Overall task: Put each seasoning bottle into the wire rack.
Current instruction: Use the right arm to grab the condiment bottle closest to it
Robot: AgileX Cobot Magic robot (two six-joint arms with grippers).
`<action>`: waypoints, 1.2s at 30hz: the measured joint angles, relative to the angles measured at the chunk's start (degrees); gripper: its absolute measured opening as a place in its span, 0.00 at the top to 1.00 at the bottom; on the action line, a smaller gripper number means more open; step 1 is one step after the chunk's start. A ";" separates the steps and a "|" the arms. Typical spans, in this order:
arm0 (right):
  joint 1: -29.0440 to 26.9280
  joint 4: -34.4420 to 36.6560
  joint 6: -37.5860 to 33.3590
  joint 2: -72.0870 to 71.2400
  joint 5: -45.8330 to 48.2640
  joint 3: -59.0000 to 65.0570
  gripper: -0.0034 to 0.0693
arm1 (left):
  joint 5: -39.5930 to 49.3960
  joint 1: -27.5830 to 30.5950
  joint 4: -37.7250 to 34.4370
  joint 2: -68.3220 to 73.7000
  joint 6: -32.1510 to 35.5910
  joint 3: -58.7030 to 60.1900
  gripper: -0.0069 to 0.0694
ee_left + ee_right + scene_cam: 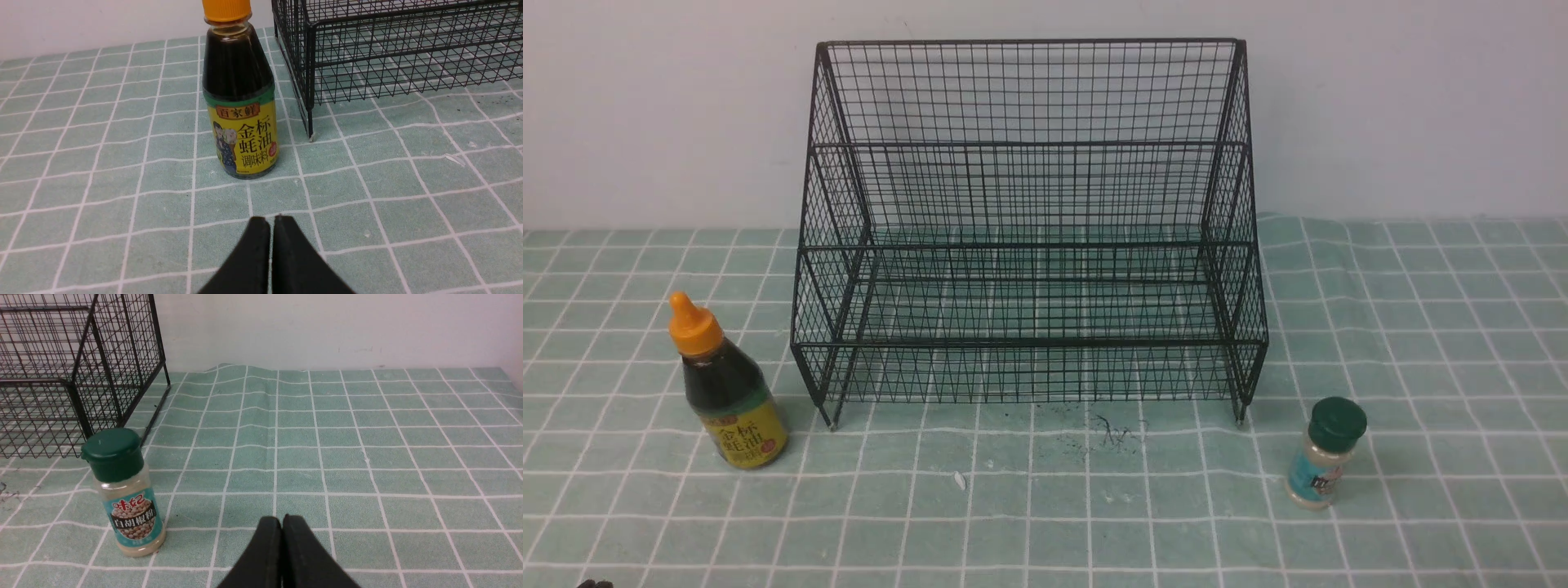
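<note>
My left claw is pressed together with nothing between its tips, held low over the surface, which is covered by a pale green cloth with a white grid. Straight ahead of it stands the dark-sauce bottle, upright, with its orange cap on and its yellow-green label facing me. It is on the left half of the surface, near the front left leg of the wire rack but apart from it.

My right claw is likewise pressed together and holds nothing. The shaker stands upright off to one side of it, dark green lid closed and teal label toward me. It is on the right half of the surface, near the rack's front right leg and not touching it.

The rack stands in the middle, back toward the far edge, in front of the white wall. Both bottles stand outside it. A scatter of dark specks and a small white fleck lie on the cloth in front of the rack.
</note>
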 joint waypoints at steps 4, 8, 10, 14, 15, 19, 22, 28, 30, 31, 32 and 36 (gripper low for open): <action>0.00 0.00 0.00 0.00 0.00 0.00 0.97 | 0.00 0.00 0.00 0.00 0.00 0.00 0.92; 0.00 0.00 0.00 0.00 0.00 0.00 0.97 | 0.00 0.00 0.00 0.00 0.00 0.00 0.92; 0.00 0.00 0.00 0.00 0.00 0.00 0.97 | 0.00 0.00 0.00 0.00 0.00 0.00 0.92; 0.00 0.00 0.00 0.00 0.00 0.00 0.97 | 0.00 0.00 0.00 0.00 0.00 0.00 0.92; 0.00 0.00 0.00 0.00 0.00 0.00 0.97 | 0.00 0.00 0.00 0.00 0.00 0.00 0.92; 0.00 0.00 0.00 0.00 0.00 0.00 0.97 | 0.00 0.00 0.00 0.00 0.00 0.00 0.92; 0.00 -0.02 0.00 0.00 0.00 0.00 0.97 | 0.00 0.00 0.00 0.00 0.00 0.00 0.92; 0.00 9.90 3.75 0.00 -6.53 0.64 0.97 | 0.00 0.00 0.00 0.00 0.00 0.00 0.92; 0.00 18.11 7.16 0.00 -11.86 0.64 0.97 | 0.00 0.00 0.00 0.00 0.00 0.00 0.92; 0.00 18.95 7.54 0.00 -13.11 0.64 0.97 | 0.00 0.00 0.00 0.00 0.00 0.00 0.92; 0.00 24.93 9.76 0.00 -17.90 0.64 0.97 | 0.00 0.00 0.00 0.00 0.00 0.00 0.92; 0.00 32.71 10.48 0.00 -24.53 0.64 0.97 | 0.00 0.00 0.00 0.00 0.00 0.00 0.92</action>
